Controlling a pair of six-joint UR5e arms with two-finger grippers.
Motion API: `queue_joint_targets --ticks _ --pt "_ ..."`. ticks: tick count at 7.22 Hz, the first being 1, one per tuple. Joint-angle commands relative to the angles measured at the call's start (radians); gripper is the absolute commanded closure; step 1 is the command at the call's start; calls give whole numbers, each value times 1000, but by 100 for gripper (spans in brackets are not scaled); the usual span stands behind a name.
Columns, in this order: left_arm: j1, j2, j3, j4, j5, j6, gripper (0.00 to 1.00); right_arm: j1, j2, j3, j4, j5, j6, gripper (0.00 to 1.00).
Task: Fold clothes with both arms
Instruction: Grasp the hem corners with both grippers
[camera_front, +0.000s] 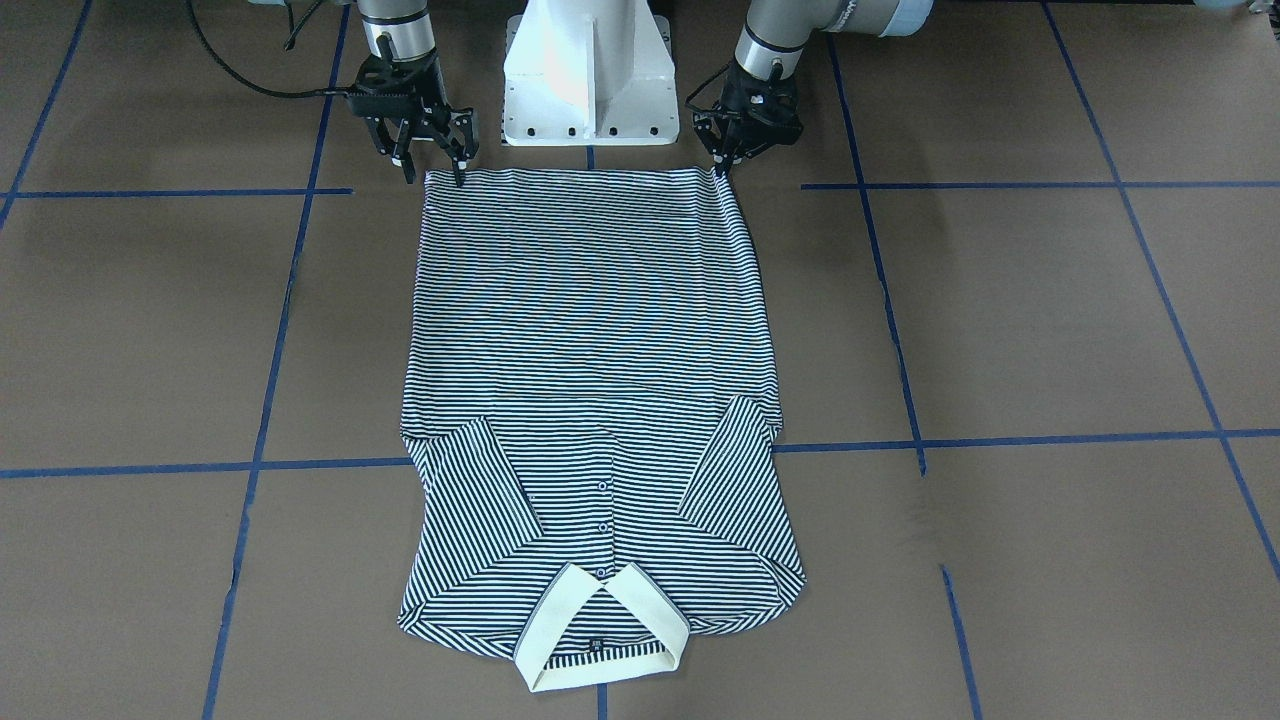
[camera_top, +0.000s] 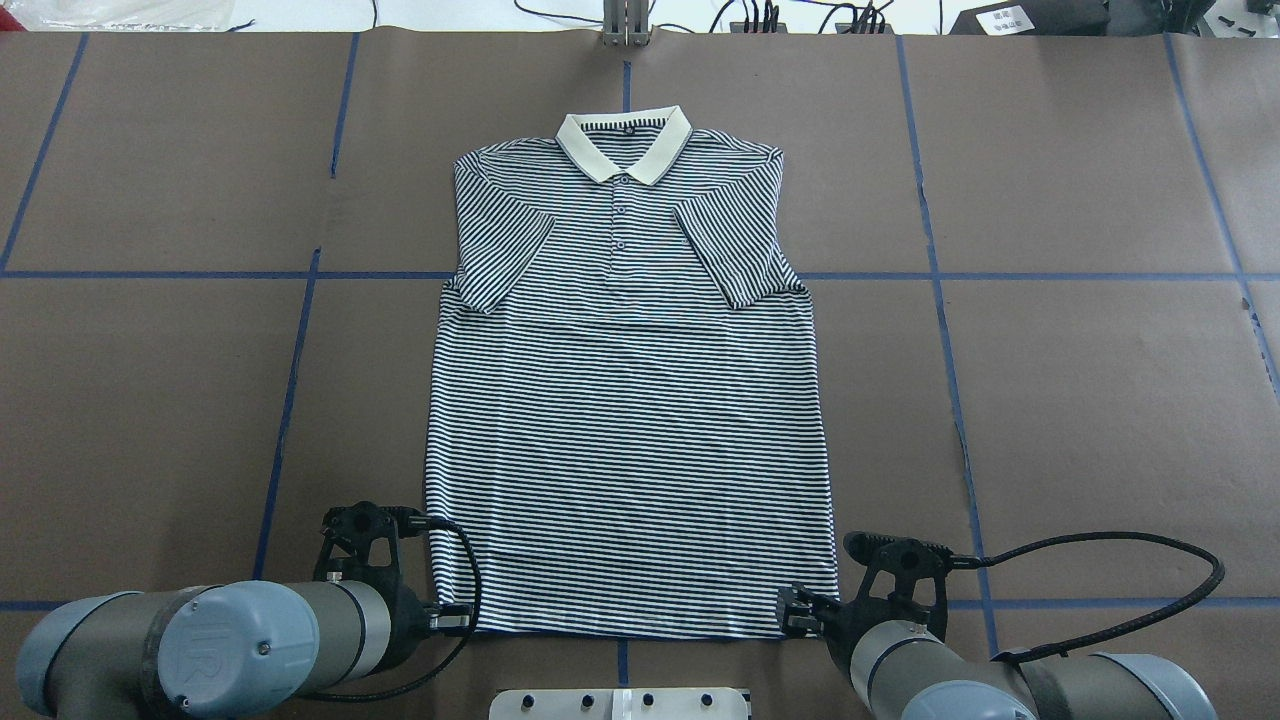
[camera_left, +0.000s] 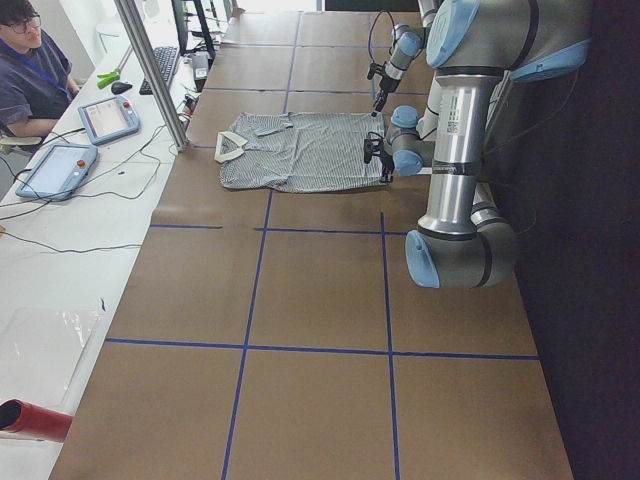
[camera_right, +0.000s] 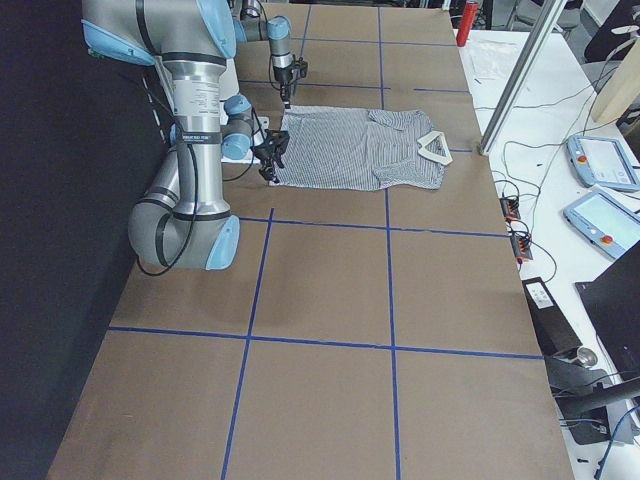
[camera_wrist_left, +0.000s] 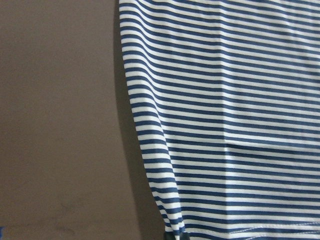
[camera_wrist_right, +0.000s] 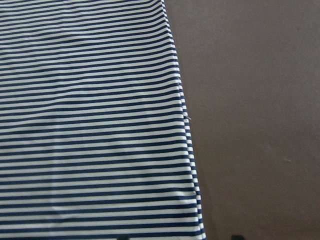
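Note:
The striped polo shirt (camera_front: 590, 330) lies flat and face up on the brown table, collar (camera_front: 600, 630) away from the robot, both sleeves folded in over the chest. It also shows in the overhead view (camera_top: 630, 400). My left gripper (camera_front: 721, 168) is shut on the hem corner on its side; the left wrist view shows its dark fingertip (camera_wrist_left: 175, 236) on the striped edge. My right gripper (camera_front: 435, 175) is open, its fingers spread at the other hem corner. Both grippers sit low at the hem in the overhead view, left gripper (camera_top: 445, 618) and right gripper (camera_top: 797, 610).
The white pedestal base (camera_front: 590, 80) stands just behind the hem between the arms. Blue tape lines (camera_front: 270, 400) grid the brown table. An operator (camera_left: 25, 70) sits at a side bench with tablets (camera_left: 105, 120), and a metal pole (camera_left: 150, 70) stands by the collar end.

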Motion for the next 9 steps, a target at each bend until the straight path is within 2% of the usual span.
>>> queue_joint_targets --ticks 1,6,7,9 --pt "0 -1 1 0 -1 0 100 -21 -24 -2 -1 -9 21 27" --pt "0 -1 0 0 -1 0 100 -48 -24 -19 -1 -28 52 31" --pt "0 -1 0 0 0 0 100 -50 -22 -25 -1 -30 54 36" --pt "0 1 -2 0 0 -2 100 -62 -19 -25 -1 -28 100 96"
